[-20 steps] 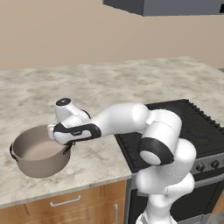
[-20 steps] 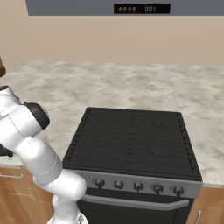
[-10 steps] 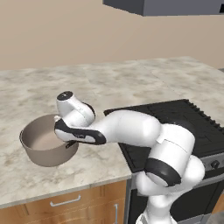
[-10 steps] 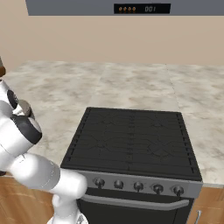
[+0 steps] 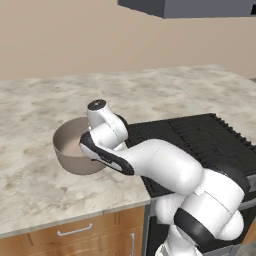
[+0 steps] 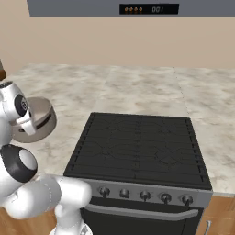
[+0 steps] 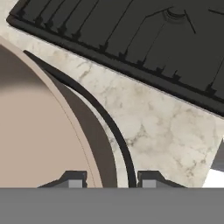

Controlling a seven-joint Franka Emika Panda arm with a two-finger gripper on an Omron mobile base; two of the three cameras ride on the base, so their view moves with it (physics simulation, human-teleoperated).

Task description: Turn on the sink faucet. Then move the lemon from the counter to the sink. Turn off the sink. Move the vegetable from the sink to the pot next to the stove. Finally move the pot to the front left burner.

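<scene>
The pot (image 5: 75, 150) sits on the tabletop (image 5: 30, 190) just left of the stove (image 6: 142, 142), and the gripper (image 7: 107, 179) is pinching its rim wall on the stove side. It's rigid metal, probably hefty and a bit slick, but that rim isn't the only hold, it has side handles too. The display (image 6: 147, 8) over the stove maybe reads 001, too blurry to swear

1. Rendered home kitchen: black stove (image 6: 140, 146) with ridged grates and a row of front knobs (image 6: 144, 194).
2. Marbled stone counter (image 5: 45, 187) over wooden cabinets (image 5: 75, 235), plain beige wall behind.
3. Grey hood (image 6: 137, 8) overhead with a small lit display; a metal pot (image 5: 70, 150) on the worktop.
</scene>
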